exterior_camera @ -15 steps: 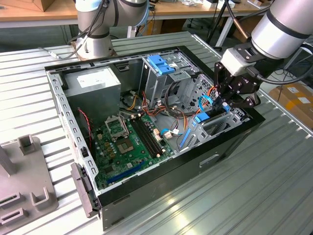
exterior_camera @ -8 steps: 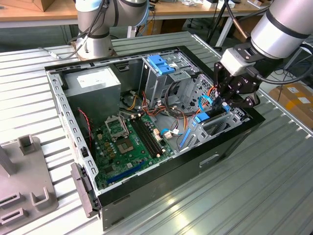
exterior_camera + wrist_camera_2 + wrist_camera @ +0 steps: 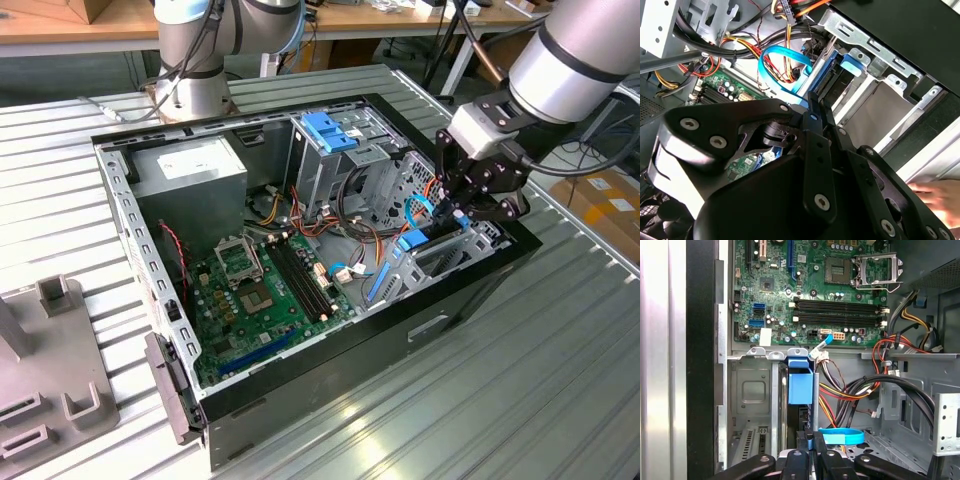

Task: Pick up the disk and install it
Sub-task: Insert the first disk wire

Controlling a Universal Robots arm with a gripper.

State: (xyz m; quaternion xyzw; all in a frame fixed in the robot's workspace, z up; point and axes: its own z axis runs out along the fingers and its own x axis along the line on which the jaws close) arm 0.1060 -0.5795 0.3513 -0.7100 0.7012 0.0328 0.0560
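1. The step in hand looks like installing, not picking up. The disk [image 3: 801, 385] stands on edge in the drive bay [image 3: 752, 390] of the open computer case [image 3: 470, 290] on the table [image 3: 540, 400].
2. The hand [image 3: 811, 441] has its fingers close together at the disk's near end. Whether they pinch a rail or only press on it, I cannot tell.
3. Seating it probably calls for a straight push along the bay's guides, clear of the looped blue cable [image 3: 840, 436] just beside the fingertips.
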